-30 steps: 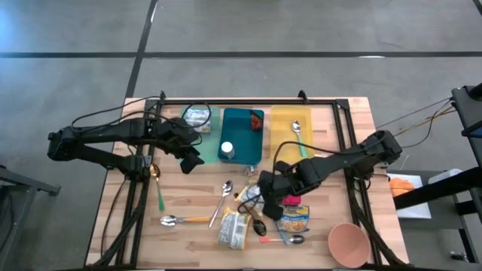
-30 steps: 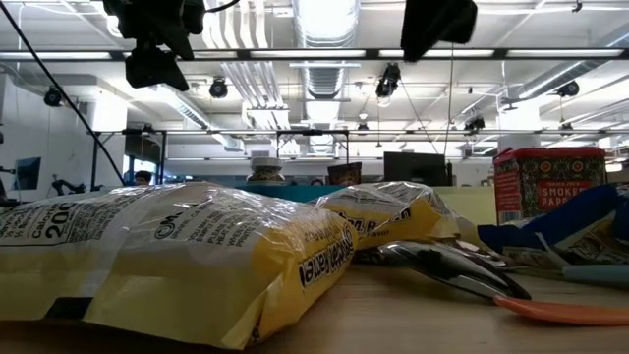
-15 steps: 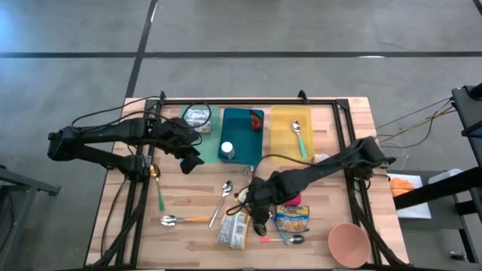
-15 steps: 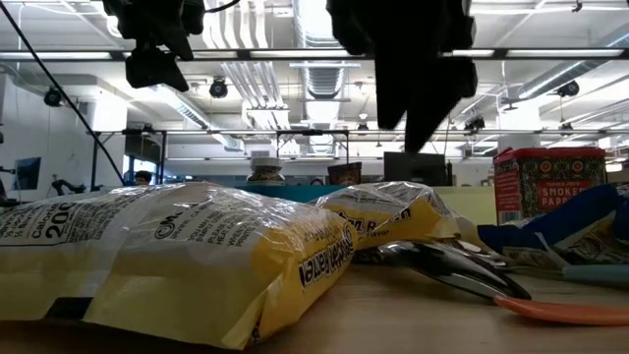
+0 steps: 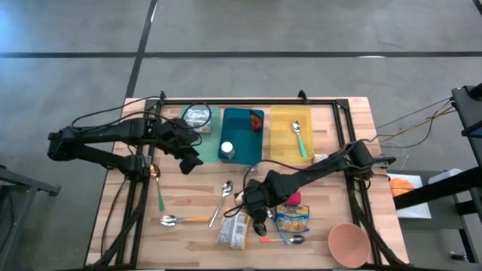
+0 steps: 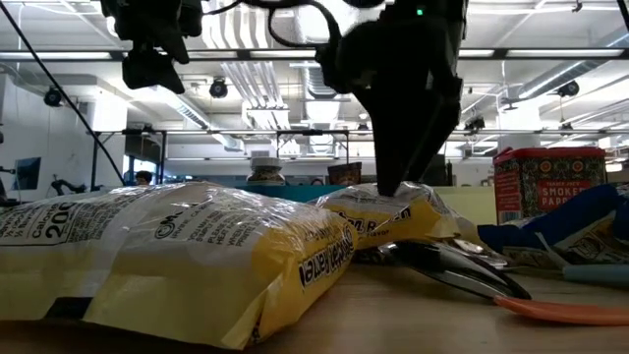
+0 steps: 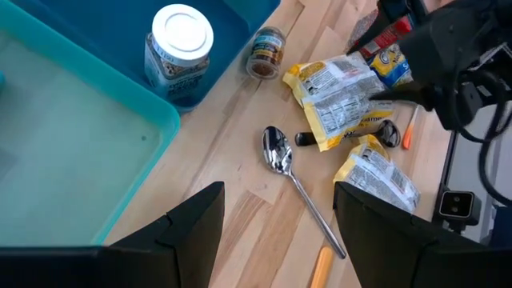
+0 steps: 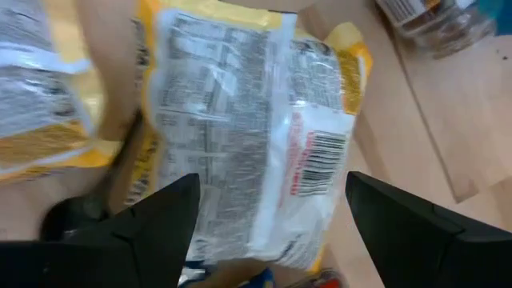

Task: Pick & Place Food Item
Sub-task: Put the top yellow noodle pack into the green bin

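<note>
The right gripper, now spread, has dropped over the yellow bag at lower centre, poised to grasp; left gripper waits spread, upper left.

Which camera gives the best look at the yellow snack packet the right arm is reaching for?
The right wrist view: the yellow packet fills it, with label text and barcode readable between the open fingers of the right gripper. The high view shows it small and partly hidden under that gripper. The low view shows its side; the left wrist view shows it farther off.

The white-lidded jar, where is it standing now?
In the high view, the white-lidded jar stands in the blue tray, at its near-left corner, between the teal tray and the yellow tray.
</note>
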Robot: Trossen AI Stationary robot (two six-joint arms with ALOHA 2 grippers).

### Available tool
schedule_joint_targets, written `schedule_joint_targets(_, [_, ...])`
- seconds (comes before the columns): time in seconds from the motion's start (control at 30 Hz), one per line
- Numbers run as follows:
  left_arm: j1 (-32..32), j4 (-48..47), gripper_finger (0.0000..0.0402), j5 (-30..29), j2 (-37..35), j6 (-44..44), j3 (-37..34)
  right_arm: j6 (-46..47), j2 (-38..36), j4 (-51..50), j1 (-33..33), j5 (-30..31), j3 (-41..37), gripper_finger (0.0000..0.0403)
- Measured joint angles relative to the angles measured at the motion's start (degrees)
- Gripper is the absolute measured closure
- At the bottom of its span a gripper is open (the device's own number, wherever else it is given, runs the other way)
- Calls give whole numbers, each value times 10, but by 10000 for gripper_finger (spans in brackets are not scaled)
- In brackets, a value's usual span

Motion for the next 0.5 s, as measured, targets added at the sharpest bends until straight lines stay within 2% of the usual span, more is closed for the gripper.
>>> schedule_joint_targets(0.13, [0, 0, 162, 0, 0, 0, 0, -15, 0, 3, -6, -4, -16, 91])
schedule_joint_targets(0.23, [0, 0, 162, 0, 0, 0, 0, -15, 0, 4, -9, -10, -21, 109])
schedule_joint_targets(0.33, [0, 0, 162, 0, 0, 0, 0, -15, 0, 6, -9, -11, -21, 153])
schedule_joint_targets(0.5, [0, 0, 162, 0, 0, 0, 0, -17, 0, 9, -9, -16, -21, 258])
